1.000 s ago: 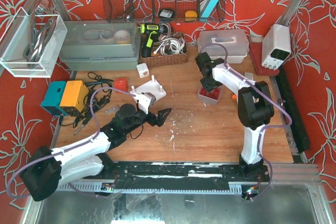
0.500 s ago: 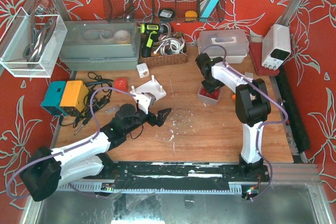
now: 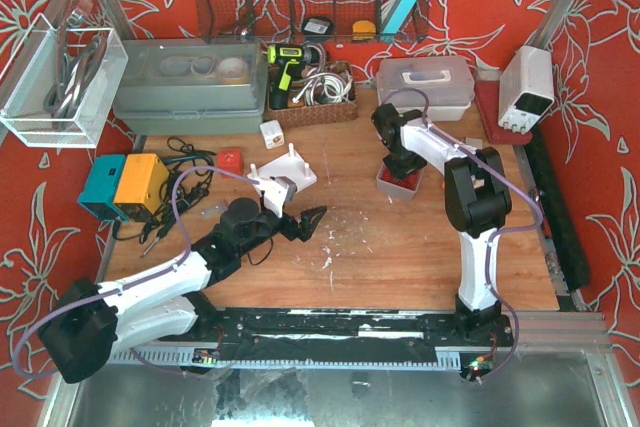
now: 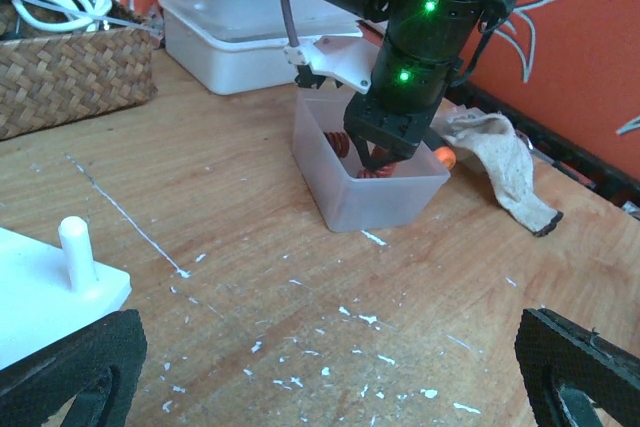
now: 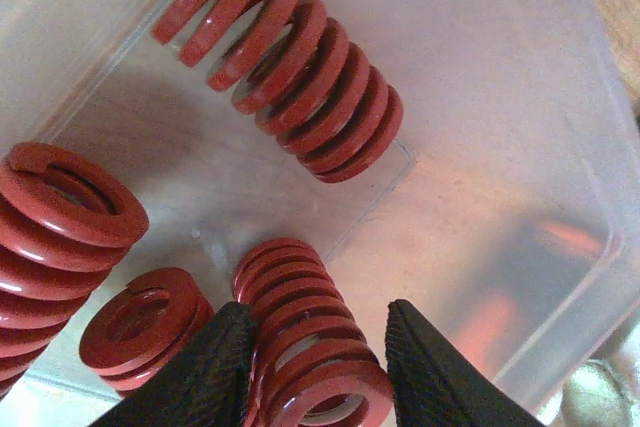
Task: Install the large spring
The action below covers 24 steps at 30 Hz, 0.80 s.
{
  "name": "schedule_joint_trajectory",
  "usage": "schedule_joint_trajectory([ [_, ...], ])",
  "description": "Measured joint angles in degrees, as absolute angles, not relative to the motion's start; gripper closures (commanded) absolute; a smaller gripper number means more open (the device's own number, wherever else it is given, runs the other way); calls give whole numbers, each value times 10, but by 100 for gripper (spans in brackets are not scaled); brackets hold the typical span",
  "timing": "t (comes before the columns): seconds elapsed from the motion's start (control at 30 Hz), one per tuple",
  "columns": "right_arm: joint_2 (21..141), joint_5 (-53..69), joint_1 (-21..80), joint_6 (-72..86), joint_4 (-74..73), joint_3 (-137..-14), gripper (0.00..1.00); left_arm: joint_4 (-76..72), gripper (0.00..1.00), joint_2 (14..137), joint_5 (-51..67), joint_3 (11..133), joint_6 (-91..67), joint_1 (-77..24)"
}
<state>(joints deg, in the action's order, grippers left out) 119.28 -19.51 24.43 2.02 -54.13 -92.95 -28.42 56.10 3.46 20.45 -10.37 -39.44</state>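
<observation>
Large spring point(image 5: 312, 332) tight between right hand point(image 5: 315, 372) fingers point(image 5: 205, 372) in wrist view; overhead, only bin point(image 3: 400, 191).

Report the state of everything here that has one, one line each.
bin: upright, open-topped, holds loose springs.
gripped spring: low in the bin.
right gripper: down in the bin, jaws shut on the gripped spring.
left gripper: jaws wide open, empty.
peg fixture: visible pegs bare.

Bright even light, soft shadows; glare on bin point(image 5: 520, 247) floor; top view slightly grainy.
</observation>
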Motion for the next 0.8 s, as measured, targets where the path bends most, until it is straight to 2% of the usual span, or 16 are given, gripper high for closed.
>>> schedule_joint_trajectory([
  [0.2,1193,-192,244,19,-543,-937,79,-284,0,561,33,204,-103,-394],
  [0.3,1192,-187,244,19,-542,-941,84,-284,0,561,29,204,-103,-394],
  [0.8,1171,-179,243,21,-545,-941,91,-284,0,561,20,204,-103,-394],
])
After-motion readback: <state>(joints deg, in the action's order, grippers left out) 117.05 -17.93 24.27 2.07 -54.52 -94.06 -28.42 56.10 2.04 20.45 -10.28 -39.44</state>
